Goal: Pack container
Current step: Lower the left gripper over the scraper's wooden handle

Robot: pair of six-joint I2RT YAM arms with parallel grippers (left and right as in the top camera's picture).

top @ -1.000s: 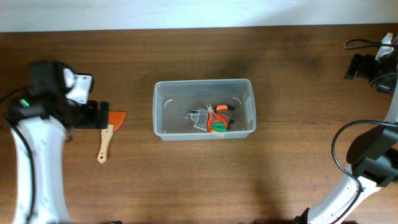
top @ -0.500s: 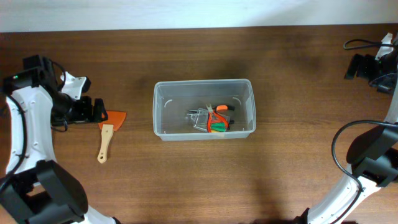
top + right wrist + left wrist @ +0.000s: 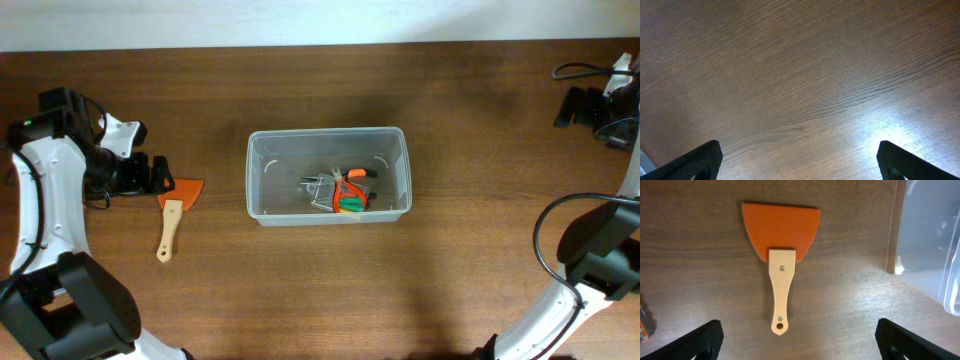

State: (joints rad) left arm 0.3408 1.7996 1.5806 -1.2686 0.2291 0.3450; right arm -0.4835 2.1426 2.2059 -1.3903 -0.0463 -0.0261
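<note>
The clear plastic container (image 3: 328,175) stands at the table's middle; its wall also shows in the left wrist view (image 3: 927,245). Inside lie orange-handled pliers (image 3: 350,179) and a small clear case of coloured bits (image 3: 348,205). A scraper with an orange blade and a pale wooden handle (image 3: 172,218) lies on the table left of the container. In the left wrist view the scraper (image 3: 781,250) lies flat ahead of my open left gripper (image 3: 800,340). My left gripper (image 3: 155,176) hovers just left of the blade. My right gripper (image 3: 575,105) is open and empty at the far right.
A black cable (image 3: 580,70) lies at the table's back right corner. A small orange-edged object (image 3: 644,325) shows at the left edge of the left wrist view. The right wrist view shows only wood table (image 3: 800,75).
One second ago my left gripper was higher above the table. The left arm has come down, and has held almost still for half a second. The scraper stays in place.
</note>
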